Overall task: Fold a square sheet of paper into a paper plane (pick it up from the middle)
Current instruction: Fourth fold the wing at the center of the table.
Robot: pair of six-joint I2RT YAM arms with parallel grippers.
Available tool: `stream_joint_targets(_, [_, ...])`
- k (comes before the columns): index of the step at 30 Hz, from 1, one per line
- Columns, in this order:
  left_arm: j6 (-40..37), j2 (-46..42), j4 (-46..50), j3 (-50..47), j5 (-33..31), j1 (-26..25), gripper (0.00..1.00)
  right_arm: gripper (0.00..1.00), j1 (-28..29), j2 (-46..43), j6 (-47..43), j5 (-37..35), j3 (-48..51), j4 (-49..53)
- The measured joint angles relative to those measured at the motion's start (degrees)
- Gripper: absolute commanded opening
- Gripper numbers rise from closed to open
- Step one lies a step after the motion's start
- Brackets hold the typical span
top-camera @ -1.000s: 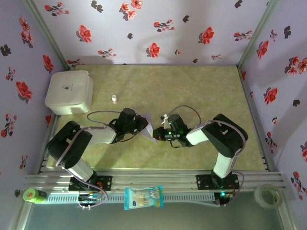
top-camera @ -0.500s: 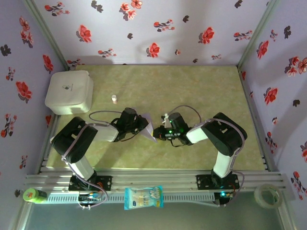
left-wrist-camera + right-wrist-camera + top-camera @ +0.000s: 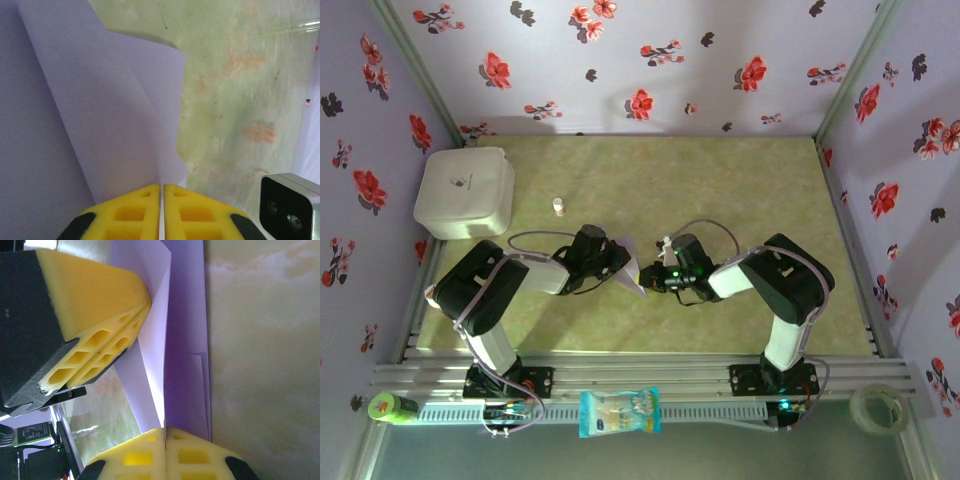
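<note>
While both arms meet near the middle of the table (image 3: 740,190), I see the sheet of paper (image 3: 632,270) held between them, creased into overlapping lilac layers. On my left gripper (image 3: 162,187) the yellow pads (image 3: 130,212) are pressed together on one edge of the sheet. The right gripper (image 3: 165,432) pinches another edge the same way, squeezed tight on the paper. From the right wrist I see the left pads just beside the fold. At the far left stands the white box (image 3: 465,192), lid down, so I cannot tell what is inside. A blue-and-white packet (image 3: 619,412) lies on the near rail (image 3: 700,372); its contents are too small to make out
</note>
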State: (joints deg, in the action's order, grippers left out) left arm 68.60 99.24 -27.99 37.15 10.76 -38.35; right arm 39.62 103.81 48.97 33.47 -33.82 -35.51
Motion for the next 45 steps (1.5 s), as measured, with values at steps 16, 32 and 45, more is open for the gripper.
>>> stream_joint_targets(16, [0.0, 1.7, -1.2, 0.6, 1.1, 0.1, 0.11, 0.00, -0.3, 0.0, 1.1, 0.0, -0.3, 0.7])
stream_joint_targets(32, [0.0, 3.0, -2.4, 0.7, 1.7, 0.1, 0.11, 0.01, -0.4, 0.0, 1.1, 0.1, -0.5, 1.3])
stream_joint_targets(45, [0.0, 3.5, -2.7, 0.8, 3.0, 0.5, 0.11, 0.17, -0.3, -1.2, 1.0, 0.4, -1.4, 4.4])
